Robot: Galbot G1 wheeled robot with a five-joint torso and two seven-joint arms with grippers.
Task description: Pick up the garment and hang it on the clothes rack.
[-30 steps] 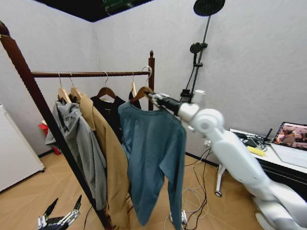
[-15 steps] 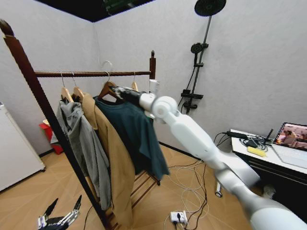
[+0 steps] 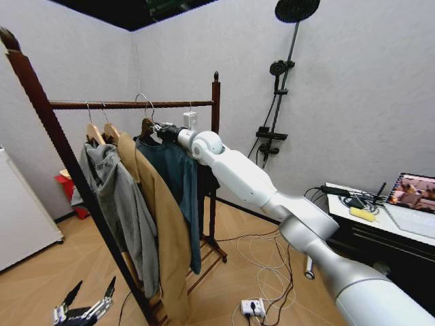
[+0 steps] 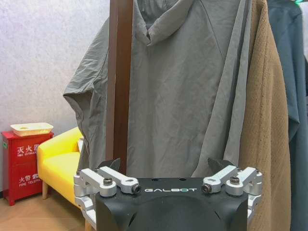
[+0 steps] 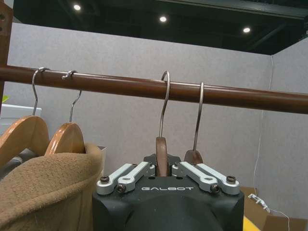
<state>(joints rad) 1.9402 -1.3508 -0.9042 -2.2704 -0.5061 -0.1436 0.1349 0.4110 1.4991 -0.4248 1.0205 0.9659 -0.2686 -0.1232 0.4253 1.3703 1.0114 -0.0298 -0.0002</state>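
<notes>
The dark teal garment (image 3: 178, 178) hangs from a wooden hanger (image 5: 161, 150) whose metal hook (image 5: 166, 96) loops over the top bar (image 3: 122, 104) of the clothes rack (image 3: 41, 122). It sits between a tan coat and another hanger. My right gripper (image 3: 158, 128) reaches in from the right, just under the bar. In the right wrist view the gripper (image 5: 162, 166) is shut on the hanger's neck. My left gripper (image 3: 85, 307) stays low near the floor at the rack's near post. In its own wrist view the left gripper (image 4: 166, 166) stands open and holds nothing.
A grey hoodie (image 3: 119, 204) and a tan coat (image 3: 160, 224) hang closer to me on the rack. Cables and a power strip (image 3: 253, 307) lie on the floor. A desk with a laptop (image 3: 411, 197) stands at right, a white cabinet (image 3: 20, 224) at left, a shower stand (image 3: 282, 75) behind.
My right arm has swung left along the rack with the garment. The hook has come down from above the bar onto it, and the garment now hangs straight beside the tan coat.
</notes>
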